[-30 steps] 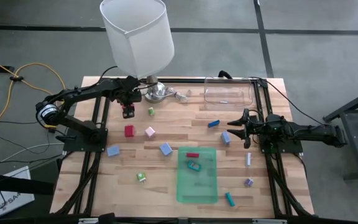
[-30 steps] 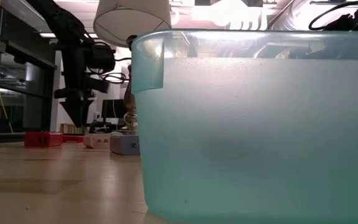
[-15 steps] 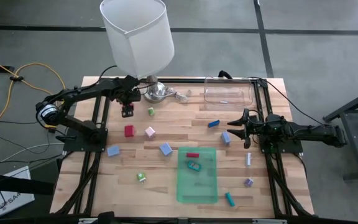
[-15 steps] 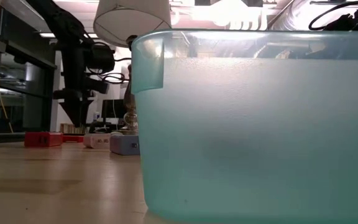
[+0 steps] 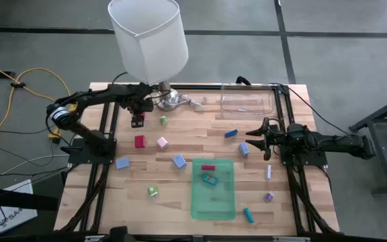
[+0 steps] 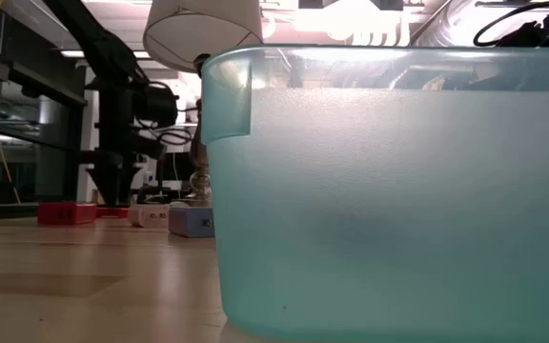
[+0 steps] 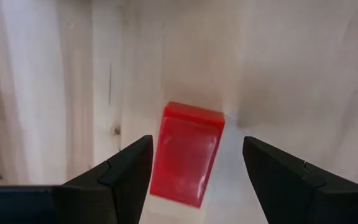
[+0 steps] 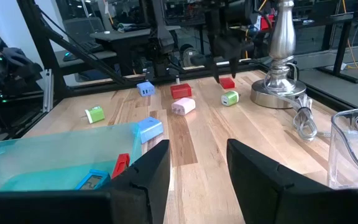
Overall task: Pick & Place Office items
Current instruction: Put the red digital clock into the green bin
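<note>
My left gripper [image 5: 138,119] points down near the table's far left, open. A small red piece [image 7: 188,162] lies flat on the wood between its two fingers; the left wrist view shows a gap on either side of it. The right wrist view shows the same piece [image 8: 227,83] below the fingers. Other office items lie scattered: a red block [image 5: 140,141], a pink one [image 5: 162,142], a green one [image 5: 163,120] and blue ones [image 5: 179,160]. My right gripper [image 5: 266,138] waits open at the right.
A green tray [image 5: 213,202] at the near middle holds a red stick [image 5: 208,167] and a teal piece [image 5: 210,179]. A clear container [image 5: 246,101] stands far right. A lamp's base [image 5: 169,101] stands close beside my left gripper, its shade [image 5: 148,40] above.
My left gripper has come down toward the small red piece, with its fingers still apart. The piece has stayed where it was.
</note>
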Robot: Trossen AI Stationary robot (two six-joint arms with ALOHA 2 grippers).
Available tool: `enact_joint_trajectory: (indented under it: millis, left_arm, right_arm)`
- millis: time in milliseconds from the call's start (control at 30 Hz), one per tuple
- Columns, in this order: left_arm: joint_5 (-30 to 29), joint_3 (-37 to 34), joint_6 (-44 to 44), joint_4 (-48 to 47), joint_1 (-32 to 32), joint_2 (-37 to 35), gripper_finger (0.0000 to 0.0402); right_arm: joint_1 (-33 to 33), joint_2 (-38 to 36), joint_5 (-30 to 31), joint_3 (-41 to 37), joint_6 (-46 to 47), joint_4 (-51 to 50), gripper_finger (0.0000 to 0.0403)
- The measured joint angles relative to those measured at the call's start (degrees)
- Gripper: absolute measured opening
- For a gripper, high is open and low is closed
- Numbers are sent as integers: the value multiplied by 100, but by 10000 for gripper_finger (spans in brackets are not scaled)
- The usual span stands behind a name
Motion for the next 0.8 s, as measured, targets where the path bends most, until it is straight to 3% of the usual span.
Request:
enact_joint_trajectory:
  millis: [800]
  left_arm:
    - [120, 0, 1, 180, 162, 366, 226]
  right_arm:
    - [-1, -1, 0, 0, 0, 0, 146]
